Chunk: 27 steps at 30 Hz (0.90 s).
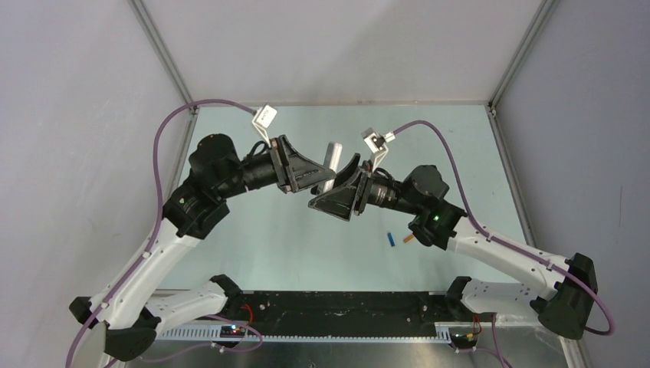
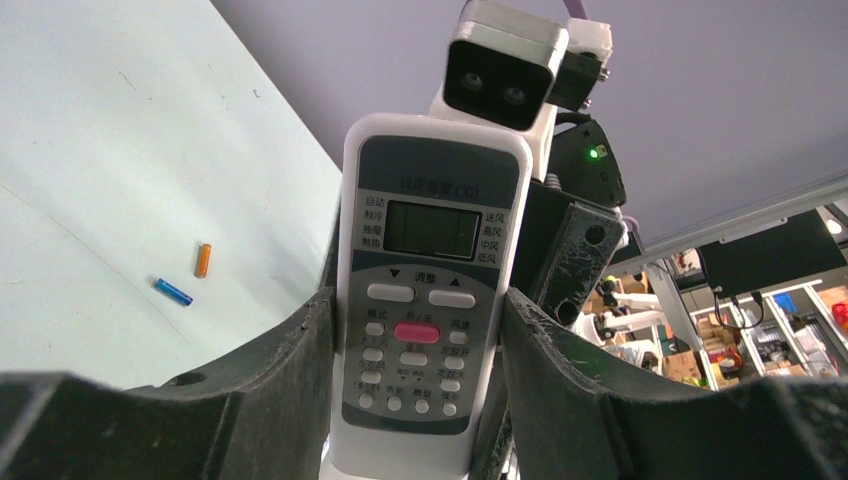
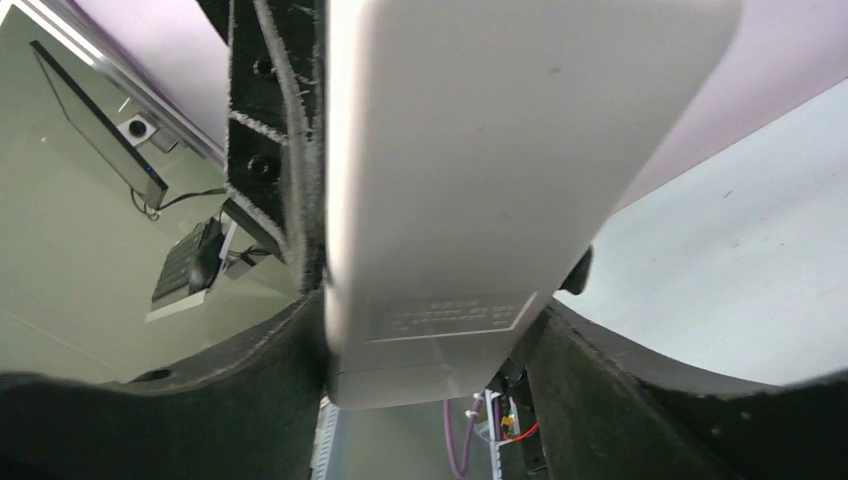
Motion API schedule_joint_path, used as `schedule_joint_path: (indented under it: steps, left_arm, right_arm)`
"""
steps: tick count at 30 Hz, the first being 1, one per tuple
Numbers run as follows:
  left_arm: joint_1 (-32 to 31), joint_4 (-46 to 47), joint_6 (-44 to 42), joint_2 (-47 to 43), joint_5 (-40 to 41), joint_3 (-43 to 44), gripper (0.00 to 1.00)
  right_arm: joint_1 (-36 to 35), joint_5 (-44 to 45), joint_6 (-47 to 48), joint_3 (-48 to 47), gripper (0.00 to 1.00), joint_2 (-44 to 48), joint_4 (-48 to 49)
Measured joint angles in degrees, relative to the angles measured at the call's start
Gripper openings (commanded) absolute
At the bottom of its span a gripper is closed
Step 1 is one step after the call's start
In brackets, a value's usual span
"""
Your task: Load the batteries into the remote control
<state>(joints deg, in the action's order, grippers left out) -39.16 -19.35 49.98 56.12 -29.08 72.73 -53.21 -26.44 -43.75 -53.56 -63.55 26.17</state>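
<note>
Over mid-table, top view: both arms crowd in, hiding all but a pale sliver of the raised remote control (image 1: 332, 156); blue battery (image 1: 390, 238) and orange battery (image 1: 408, 238) lie side by side on the table (image 1: 291, 238). Left wrist: left gripper (image 2: 417, 305) clamps the remote's button face, Chinese labels tiny, lower end cut off. Right wrist: right gripper (image 3: 432, 335) flanks its plain back; grip unclear, embossed label illegible.

Pale green surface (image 1: 306, 253) between grey walls (image 1: 77, 115); black rail (image 1: 337, 307) along near edge; cluttered shelves (image 2: 745, 335) far behind.
</note>
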Motion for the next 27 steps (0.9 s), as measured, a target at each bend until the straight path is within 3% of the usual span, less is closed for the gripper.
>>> schedule_joint_path:
  steps: [4, 10, 16, 21, 27]
  left_arm:
    - [0.00, 0.74, -0.66, -0.72, 0.42, -1.05, 0.45]
    - [-0.11, 1.27, -4.20, -3.30, 0.90, -3.98, 0.70]
    - [0.09, -0.79, -11.56, -4.96, 2.91, -4.96, 0.94]
    - [0.09, -3.28, -16.22, -6.08, 4.94, -4.96, 0.99]
    - [0.11, -5.73, -18.97, -6.93, 7.69, -4.96, 0.95]
  right_arm:
    - [-0.24, -0.17, -0.68, -0.22, 0.54, 0.00, -0.59]
    - [-1.75, 0.35, 2.93, -0.74, 0.39, 0.00, -4.33]
    - [-3.87, 5.20, 11.08, -3.06, 0.36, 0.02, -15.02]
    - [-4.90, 10.16, 16.70, -3.26, 0.36, 0.35, -22.12]
    - [-7.72, 17.38, 24.28, -4.13, 0.36, 1.09, -30.12]
